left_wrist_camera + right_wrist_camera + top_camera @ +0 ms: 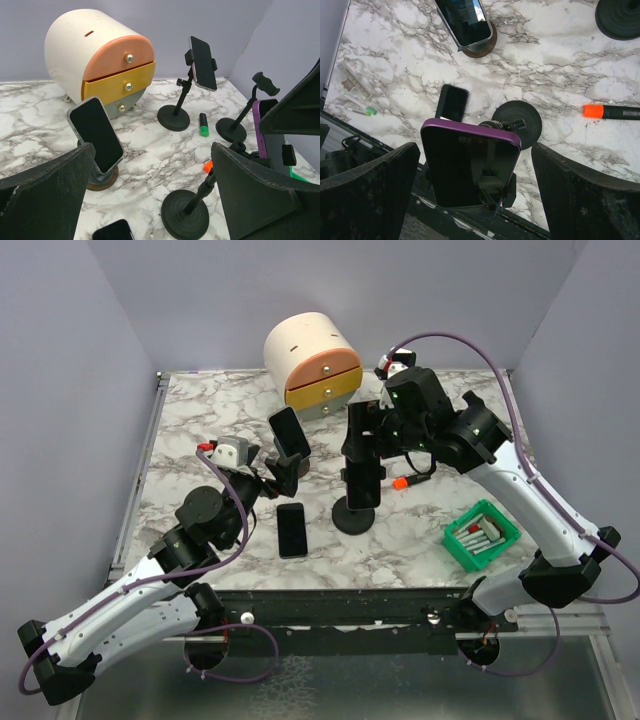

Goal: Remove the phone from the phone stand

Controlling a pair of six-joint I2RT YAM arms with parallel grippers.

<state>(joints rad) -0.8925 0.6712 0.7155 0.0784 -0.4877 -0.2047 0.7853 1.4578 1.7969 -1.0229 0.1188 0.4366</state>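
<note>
A purple-cased phone sits clamped in a black phone stand near the middle of the table. The stand's round base shows behind the phone in the right wrist view. My right gripper is open, one finger on each side of this phone with a gap on both sides. It hangs over the stand's top in the top view. My left gripper is open and holds nothing. It is high at the left, facing the stand's base.
A second phone leans on a small brown stand. Another phone lies flat on the marble. A further clamped phone, an empty stand, a drawer unit, orange marker, green marker and green tray are around.
</note>
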